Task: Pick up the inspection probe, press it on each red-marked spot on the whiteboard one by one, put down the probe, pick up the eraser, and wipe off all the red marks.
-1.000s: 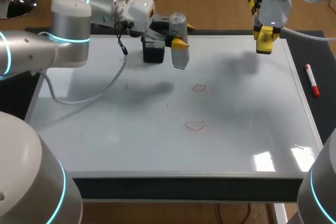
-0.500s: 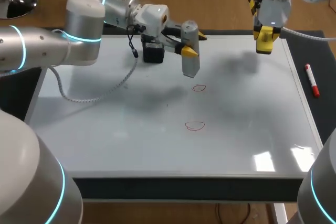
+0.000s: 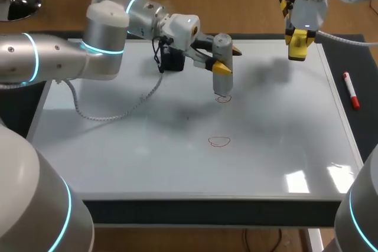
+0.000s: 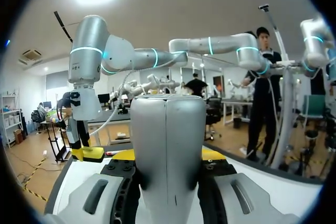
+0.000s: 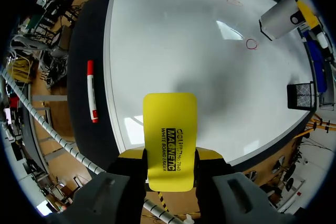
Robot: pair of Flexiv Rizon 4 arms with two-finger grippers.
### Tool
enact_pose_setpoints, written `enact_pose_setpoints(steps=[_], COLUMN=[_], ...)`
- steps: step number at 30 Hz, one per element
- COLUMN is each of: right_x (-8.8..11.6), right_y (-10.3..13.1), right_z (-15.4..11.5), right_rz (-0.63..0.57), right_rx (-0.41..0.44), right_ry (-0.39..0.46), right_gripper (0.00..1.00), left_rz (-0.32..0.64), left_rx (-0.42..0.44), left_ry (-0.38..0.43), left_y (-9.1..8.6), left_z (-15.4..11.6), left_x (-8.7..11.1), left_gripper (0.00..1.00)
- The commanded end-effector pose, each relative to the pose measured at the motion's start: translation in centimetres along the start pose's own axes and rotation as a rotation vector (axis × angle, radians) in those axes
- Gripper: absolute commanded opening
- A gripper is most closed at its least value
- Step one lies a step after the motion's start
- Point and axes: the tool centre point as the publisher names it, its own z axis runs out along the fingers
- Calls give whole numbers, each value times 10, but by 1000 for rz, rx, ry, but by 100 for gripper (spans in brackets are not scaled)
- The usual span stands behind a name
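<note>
The grey cylindrical metal probe (image 3: 222,82) is clamped by the left gripper (image 3: 228,58), its tip at a red circle (image 3: 223,99) on the whiteboard (image 3: 147,163). At 2 o'clock from it, the yellow flat eraser (image 3: 297,51) is pinched by the right gripper (image 3: 297,42).

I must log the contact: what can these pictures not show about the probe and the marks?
1. Head view: the probe hides its own tip, so touch on the far red mark is unsure.
2. Left wrist view: the probe fills the middle and hides that mark.
3. Right wrist view: probe and mark are far off and small; contact cannot be judged.
</note>
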Motion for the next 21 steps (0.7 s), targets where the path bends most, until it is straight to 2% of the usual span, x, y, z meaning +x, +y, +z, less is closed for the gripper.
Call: enact_pose_setpoints(steps=[1,11,21], right_x=[0,0,0], right_y=[-1,-1,-1], right_z=[-1,-1,-1], right_rz=[-2,-2,-2], right_rx=[-1,-1,-1], right_ry=[3,3,3], right_gripper=[0,0,0], left_rz=[0,-5,-12], left_rx=[-1,7,25], left_ry=[8,32,40], left_y=[3,17,32], left_z=[9,22,20], left_x=[-1,-1,-5], left_gripper=[0,0,0])
